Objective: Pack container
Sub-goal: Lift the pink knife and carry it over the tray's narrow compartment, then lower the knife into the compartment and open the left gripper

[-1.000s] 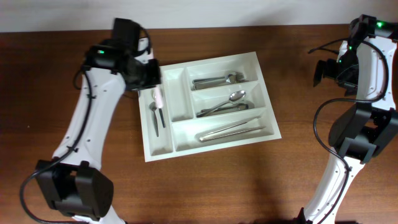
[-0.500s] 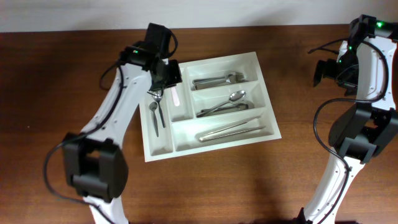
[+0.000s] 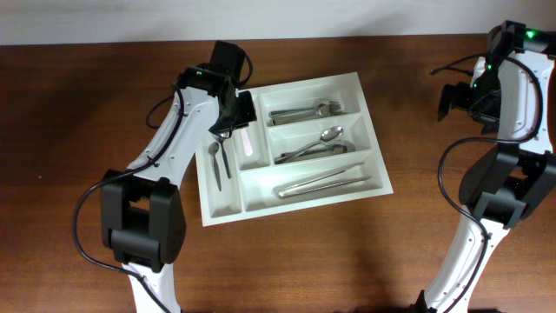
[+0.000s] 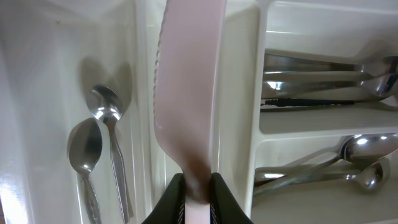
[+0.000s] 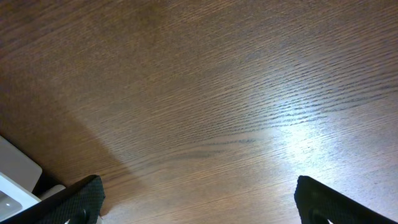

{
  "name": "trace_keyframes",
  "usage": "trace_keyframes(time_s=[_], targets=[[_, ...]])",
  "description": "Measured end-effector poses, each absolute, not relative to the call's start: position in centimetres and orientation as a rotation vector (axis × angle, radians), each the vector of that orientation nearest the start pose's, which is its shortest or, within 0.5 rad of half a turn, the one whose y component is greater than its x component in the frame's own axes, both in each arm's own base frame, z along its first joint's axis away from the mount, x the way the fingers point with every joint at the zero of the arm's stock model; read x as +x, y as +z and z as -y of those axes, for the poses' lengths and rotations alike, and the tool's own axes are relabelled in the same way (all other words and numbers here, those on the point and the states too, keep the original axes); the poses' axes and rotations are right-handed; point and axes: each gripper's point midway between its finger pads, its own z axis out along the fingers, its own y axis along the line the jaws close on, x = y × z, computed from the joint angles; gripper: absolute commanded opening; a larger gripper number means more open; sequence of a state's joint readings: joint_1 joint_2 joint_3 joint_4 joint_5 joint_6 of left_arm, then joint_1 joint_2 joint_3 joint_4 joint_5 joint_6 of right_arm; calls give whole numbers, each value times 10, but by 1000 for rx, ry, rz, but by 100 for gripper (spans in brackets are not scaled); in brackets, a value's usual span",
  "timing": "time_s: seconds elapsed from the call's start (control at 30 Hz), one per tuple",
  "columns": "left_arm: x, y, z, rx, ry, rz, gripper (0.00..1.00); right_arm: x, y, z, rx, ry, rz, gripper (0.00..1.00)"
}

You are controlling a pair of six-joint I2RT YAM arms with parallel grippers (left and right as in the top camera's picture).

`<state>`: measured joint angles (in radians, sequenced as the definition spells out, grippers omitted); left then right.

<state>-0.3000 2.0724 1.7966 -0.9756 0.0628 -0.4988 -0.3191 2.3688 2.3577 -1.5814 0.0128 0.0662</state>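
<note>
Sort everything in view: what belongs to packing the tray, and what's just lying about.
Part of the job:
- container
- pink knife, gripped by the left gripper
- small spoons, forks, larger spoons and long steel pieces, already inside

Not in use:
- right gripper, open over the table, holding nothing
- no loose items visible outside the container

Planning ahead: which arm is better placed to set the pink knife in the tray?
Left. The left gripper holds the knife over the tray's narrow compartment; the right gripper hangs open far away.
</note>
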Motion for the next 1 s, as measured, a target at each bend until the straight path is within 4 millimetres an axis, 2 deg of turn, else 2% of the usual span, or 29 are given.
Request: trace_keyframes(time_s=[0.23, 0.43, 0.67, 0.73, 0.87, 1.0], targets=[[450, 98, 151, -269, -255, -2862, 2, 426, 109, 143, 606, -16, -3106, 99], [447, 74, 154, -268, -240, -2918, 2, 426, 109, 143, 607, -16, -3106, 99], [446, 72, 156, -265, -243, -2923, 3, 426, 109, 143, 607, -16, -3106, 99], [446, 72, 156, -265, -243, -2923, 7, 426, 109, 143, 606, -16, -3106, 99], [446, 72, 156, -265, -243, -2923, 9, 426, 109, 143, 606, -16, -3106, 99], [446, 72, 156, -264, -243, -2924, 19, 426, 109, 143, 606, -16, -3106, 99]])
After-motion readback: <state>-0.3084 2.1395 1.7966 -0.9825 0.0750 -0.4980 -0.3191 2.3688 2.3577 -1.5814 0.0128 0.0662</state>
